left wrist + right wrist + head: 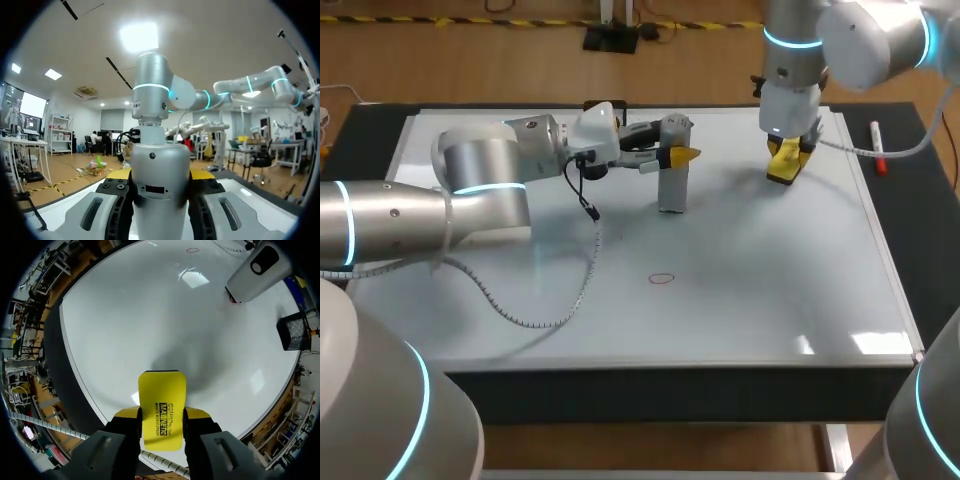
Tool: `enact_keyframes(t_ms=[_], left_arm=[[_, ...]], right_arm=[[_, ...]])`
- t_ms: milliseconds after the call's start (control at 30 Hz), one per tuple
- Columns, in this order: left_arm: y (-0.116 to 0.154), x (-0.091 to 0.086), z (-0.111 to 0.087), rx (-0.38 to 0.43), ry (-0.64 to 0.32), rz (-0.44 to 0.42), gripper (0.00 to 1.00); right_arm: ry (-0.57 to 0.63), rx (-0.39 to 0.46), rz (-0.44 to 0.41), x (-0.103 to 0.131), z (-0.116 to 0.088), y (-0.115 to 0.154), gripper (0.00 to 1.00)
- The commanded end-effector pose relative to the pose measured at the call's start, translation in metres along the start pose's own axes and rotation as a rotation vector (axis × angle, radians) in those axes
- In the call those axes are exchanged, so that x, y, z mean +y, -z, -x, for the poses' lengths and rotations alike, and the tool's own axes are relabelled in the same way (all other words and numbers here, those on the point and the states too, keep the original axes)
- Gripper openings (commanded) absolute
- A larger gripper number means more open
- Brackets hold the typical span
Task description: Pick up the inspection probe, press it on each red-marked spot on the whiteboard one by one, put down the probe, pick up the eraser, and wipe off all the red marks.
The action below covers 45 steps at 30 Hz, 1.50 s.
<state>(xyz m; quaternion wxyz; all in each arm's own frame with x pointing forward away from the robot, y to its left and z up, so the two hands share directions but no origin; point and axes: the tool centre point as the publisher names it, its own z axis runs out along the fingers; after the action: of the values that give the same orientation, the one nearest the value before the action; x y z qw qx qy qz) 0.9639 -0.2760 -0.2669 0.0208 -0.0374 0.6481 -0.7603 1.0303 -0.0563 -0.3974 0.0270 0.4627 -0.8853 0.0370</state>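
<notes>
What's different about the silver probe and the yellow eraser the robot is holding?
The probe is silver-grey; the eraser is bright yellow. The probe is a round cylinder; the eraser is a flat block with rounded corners. The probe is in the left gripper; the eraser is in the right gripper. Both are clamped between yellow-tipped fingers over the whiteboard.

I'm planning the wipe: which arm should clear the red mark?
Right: its hand is shut on the eraser needed for the red mark, while the left hand is shut on the probe.
</notes>
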Motion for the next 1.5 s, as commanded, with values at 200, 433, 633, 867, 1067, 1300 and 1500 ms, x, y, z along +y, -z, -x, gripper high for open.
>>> enact_keyframes(t_ms=[200,433,633,867,1067,1300,1500], left_arm=[[-0.0016,0.0028,0.0041,0.007,0.01,0.012,0.0],[-0.0001,0.0042,0.0038,0.005,0.015,0.02,0.0],[0.0012,0.006,0.0033,0.005,0.02,0.029,0.0],[-0.0002,0.0069,0.0034,0.009,0.016,0.067,0.0],[-0.0016,0.0075,0.0031,0.013,0.02,0.072,0.0],[-0.0015,0.0084,0.0031,0.015,0.026,0.076,0.0],[-0.0015,0.0086,0.0027,0.017,0.027,0.079,0.0]], right_arm=[[0.001,0.004,-0.001,-0.001,0.0003,0.0008,0.0],[0.001,0.004,-0.001,-0.001,0.0003,0.0008,0.0],[0.001,0.004,-0.001,-0.001,0.0003,0.0008,0.0],[0.001,0.004,-0.001,-0.001,0.0003,0.0008,0.0],[0.001,0.004,-0.001,-0.001,0.0003,0.0008,0.0],[0.001,0.004,-0.001,-0.001,0.0003,0.0008,0.0],[0.001,0.004,-0.001,-0.001,0.0003,0.0008,0.0]])
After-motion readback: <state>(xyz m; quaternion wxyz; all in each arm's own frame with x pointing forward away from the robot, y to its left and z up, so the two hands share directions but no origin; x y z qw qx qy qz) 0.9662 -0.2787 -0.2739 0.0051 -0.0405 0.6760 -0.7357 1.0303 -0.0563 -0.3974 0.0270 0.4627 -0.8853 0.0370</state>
